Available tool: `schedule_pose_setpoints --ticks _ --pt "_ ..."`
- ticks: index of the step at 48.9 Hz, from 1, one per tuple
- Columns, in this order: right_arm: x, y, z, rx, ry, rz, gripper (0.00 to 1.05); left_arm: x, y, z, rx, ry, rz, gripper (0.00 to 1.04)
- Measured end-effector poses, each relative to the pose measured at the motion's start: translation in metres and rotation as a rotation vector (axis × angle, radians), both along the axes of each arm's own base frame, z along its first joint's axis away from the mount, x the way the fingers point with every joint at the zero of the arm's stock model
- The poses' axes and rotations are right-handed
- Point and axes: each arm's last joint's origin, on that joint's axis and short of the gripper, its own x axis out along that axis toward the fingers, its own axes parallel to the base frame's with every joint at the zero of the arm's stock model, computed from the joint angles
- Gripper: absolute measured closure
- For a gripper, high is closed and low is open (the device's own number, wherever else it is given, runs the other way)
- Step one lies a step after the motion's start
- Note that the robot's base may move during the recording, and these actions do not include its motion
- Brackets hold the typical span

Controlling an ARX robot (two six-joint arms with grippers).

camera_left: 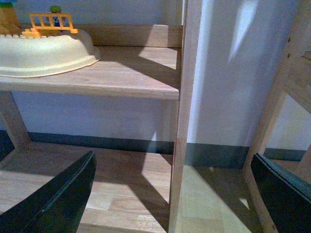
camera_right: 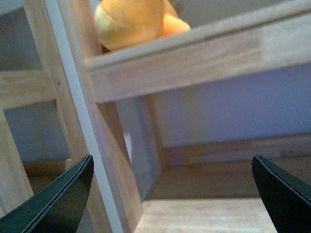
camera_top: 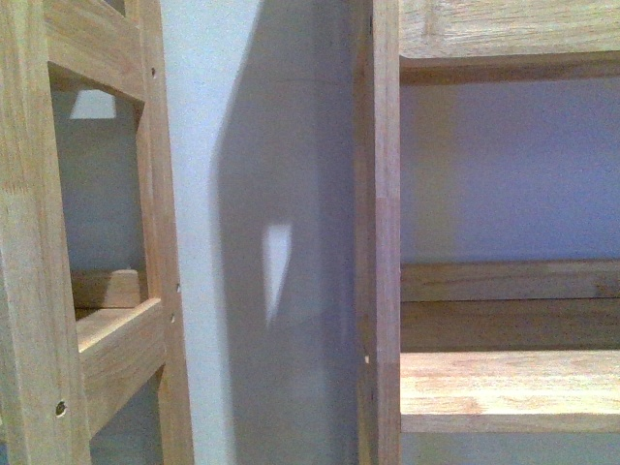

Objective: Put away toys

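Sitting on a wooden shelf [camera_right: 194,53] near its front edge and beside the upright post [camera_right: 82,111], the orange plush toy [camera_right: 133,22] looks already put away. Both grippers are empty with jaws apart: the right gripper [camera_right: 170,194] hangs below that shelf, the left gripper [camera_left: 175,194] straddles another post [camera_left: 182,116]. The posts and shelf edges don't block a retreat.
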Motion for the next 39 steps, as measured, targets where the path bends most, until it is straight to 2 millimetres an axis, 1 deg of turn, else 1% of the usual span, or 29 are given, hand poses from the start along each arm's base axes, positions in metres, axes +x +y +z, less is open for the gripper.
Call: schedule_pose_setpoints --ticks 7,10,11,13,15,19,25,29,32,39 --pt "0.000 0.001 -0.039 -0.011 0.059 -0.019 0.06 0.000 0.000 0.000 0.000 0.000 0.000 0.06" --pt "0.000 0.001 -0.051 -0.019 0.091 -0.027 0.06 0.000 0.000 0.000 0.000 0.000 0.000 0.06" --pt "0.000 0.001 -0.052 -0.019 0.094 -0.027 0.06 0.000 0.000 0.000 0.000 0.000 0.000 0.06" --pt "0.001 0.000 -0.059 -0.050 0.149 -0.060 0.09 0.000 0.000 0.000 0.000 0.000 0.000 0.06" --pt "0.001 -0.001 -0.064 -0.107 0.239 -0.101 0.16 0.000 0.000 0.000 0.000 0.000 0.000 0.06" --pt "0.001 -0.003 -0.075 -0.177 0.337 -0.123 0.26 0.000 0.000 0.000 0.000 0.000 0.000 0.06" --pt "0.000 -0.005 -0.083 -0.216 0.352 -0.128 0.41 0.000 0.000 0.000 0.000 0.000 0.000 0.06" --pt "0.000 -0.011 -0.087 -0.228 0.344 -0.111 0.53 0.000 0.000 0.000 0.000 0.000 0.000 0.06" --pt "0.000 -0.016 -0.092 -0.230 0.348 -0.141 0.66 0.000 0.000 0.000 0.000 0.000 0.000 0.06" --pt "0.000 -0.017 -0.104 -0.238 0.354 -0.142 0.95 0.000 0.000 0.000 0.000 0.000 0.000 0.06"
